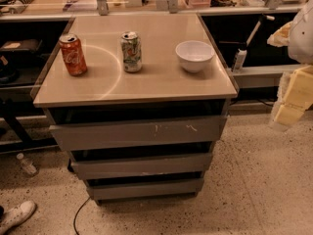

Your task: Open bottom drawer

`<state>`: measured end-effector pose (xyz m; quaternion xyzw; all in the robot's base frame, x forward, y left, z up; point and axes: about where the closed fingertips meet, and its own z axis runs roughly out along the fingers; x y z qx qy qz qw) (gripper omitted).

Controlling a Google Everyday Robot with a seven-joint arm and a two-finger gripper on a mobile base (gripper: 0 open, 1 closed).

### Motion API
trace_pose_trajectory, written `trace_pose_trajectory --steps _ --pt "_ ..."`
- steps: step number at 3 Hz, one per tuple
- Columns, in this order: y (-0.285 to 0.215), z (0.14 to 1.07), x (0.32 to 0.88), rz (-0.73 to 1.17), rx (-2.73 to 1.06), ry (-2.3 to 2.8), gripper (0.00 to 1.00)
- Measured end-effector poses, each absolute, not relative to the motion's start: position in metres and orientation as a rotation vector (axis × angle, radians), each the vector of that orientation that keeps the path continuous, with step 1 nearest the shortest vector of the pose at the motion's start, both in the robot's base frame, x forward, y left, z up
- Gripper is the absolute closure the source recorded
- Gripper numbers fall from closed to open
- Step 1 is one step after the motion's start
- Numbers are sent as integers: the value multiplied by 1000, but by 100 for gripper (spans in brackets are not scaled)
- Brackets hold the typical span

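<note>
The bottom drawer (145, 187) is the narrowest and lowest of three grey handleless fronts of the cabinet, just above the floor, and it looks closed or nearly closed. Above it are the mid-width front (142, 164) and the widest front with white scratches (139, 131). My gripper (287, 112), pale yellow, hangs at the right edge of the view, well to the right of the cabinet and higher than the cabinet top. It holds nothing that I can see.
On the cabinet top (161, 84) stand an orange can (73, 55), a green-and-white can (131, 51) and a white bowl (194, 55). On the floor at the left are a plastic bottle (27, 164), a white shoe (17, 214) and a black cable (78, 215).
</note>
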<state>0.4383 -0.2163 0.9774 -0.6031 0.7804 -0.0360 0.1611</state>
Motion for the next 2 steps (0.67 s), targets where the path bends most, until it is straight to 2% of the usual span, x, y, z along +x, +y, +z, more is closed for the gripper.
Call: trace_pose_trajectory --steps 2 --pt "-204 944 443 -83 -1744 2193 0"
